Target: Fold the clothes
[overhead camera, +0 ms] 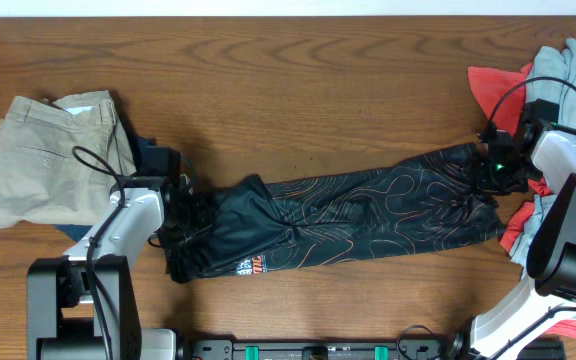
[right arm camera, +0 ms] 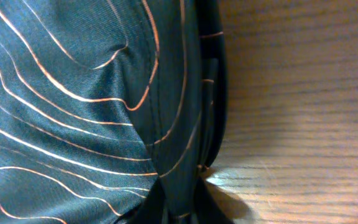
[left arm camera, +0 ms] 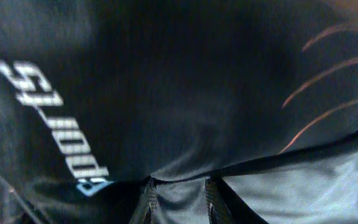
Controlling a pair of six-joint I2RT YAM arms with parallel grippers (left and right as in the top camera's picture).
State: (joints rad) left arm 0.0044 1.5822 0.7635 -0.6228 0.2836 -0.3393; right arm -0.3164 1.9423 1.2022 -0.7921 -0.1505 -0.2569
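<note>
Overhead: jersey (overhead camera: 358, 215) lies across the middle of the table (overhead camera: 298, 80), drawn into a long rumpled band between the arms. Your left gripper (overhead camera: 190, 212) looks part open at its left end and the right gripper (overhead camera: 495, 172) clamped on its right end. Only the right wrist view shows cloth gathered into the pinch. Expect a light, limp, slick knit that sags, bunches and may slip free. Take hold at hems or seams, on doubled layers, never a single ply.
</note>
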